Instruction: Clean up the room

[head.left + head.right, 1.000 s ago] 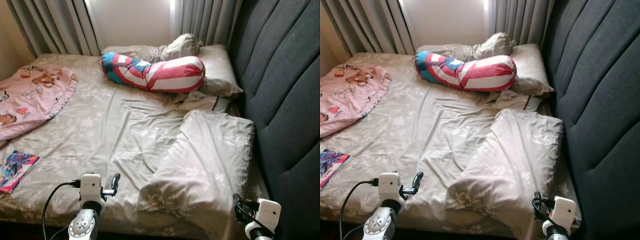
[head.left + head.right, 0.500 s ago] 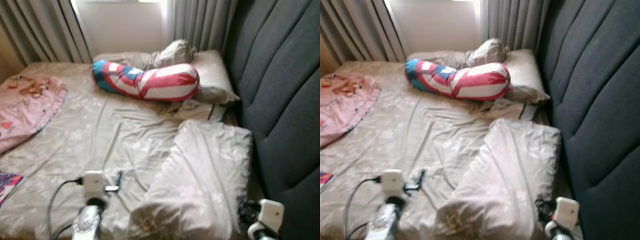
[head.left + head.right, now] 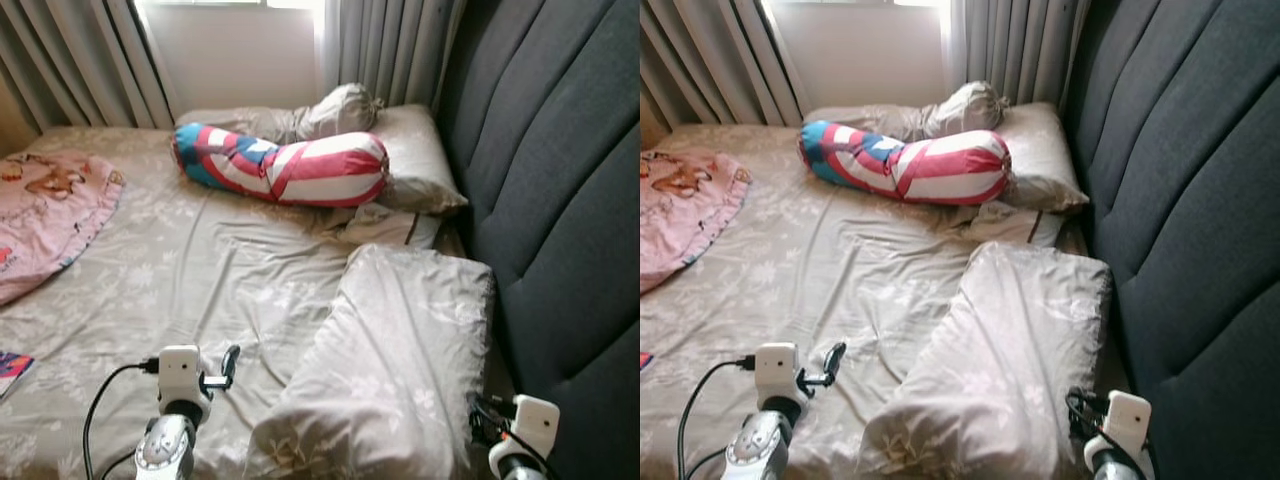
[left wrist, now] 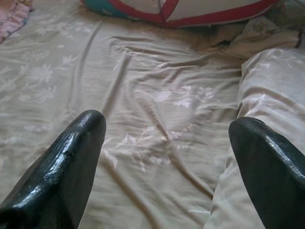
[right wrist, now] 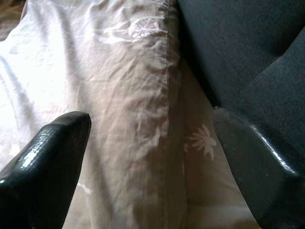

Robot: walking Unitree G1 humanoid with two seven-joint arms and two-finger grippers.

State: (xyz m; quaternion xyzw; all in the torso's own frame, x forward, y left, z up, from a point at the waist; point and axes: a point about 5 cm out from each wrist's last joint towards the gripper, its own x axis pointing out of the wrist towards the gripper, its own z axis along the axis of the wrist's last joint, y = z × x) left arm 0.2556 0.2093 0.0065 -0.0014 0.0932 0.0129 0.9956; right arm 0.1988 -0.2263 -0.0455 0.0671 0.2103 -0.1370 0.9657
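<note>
A bed with a rumpled beige floral sheet (image 3: 190, 270) lies before me. A large beige pillow (image 3: 395, 350) lies askew at the front right, against the headboard. A red, white and blue bolster (image 3: 290, 165) rests across the far end, beside a second beige pillow (image 3: 415, 155) and a bunched beige cloth (image 3: 342, 105). My left gripper (image 4: 167, 123) hovers open over the sheet just left of the large pillow (image 4: 271, 86). My right gripper (image 5: 150, 119) is open at the large pillow's edge (image 5: 119, 95), next to the headboard (image 5: 238, 47).
A pink printed blanket (image 3: 45, 215) is spread on the bed's left side. A colourful book (image 3: 10, 370) lies at the left edge. The dark grey padded headboard (image 3: 560, 200) walls off the right. Grey curtains (image 3: 390, 45) and a window stand behind the bed.
The whole picture has shifted as the camera moved nearer the bed and to the right. Both arms have shifted a little, and nothing on the bed has moved.
</note>
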